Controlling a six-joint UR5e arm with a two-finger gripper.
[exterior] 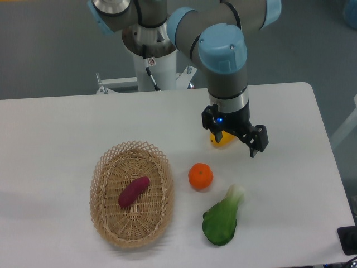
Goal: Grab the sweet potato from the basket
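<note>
The sweet potato is a small purple-red tuber lying at a slant in the middle of the basket, an oval tan wicker basket at the front left of the white table. My gripper hangs from the arm to the right of the basket, well apart from it, above the middle right of the table. Its two black fingers stand spread apart with nothing held between them.
A round orange sits just right of the basket. A green leafy vegetable lies in front of it. A yellow-orange fruit is partly hidden behind the gripper. The arm's base stands at the table's far edge.
</note>
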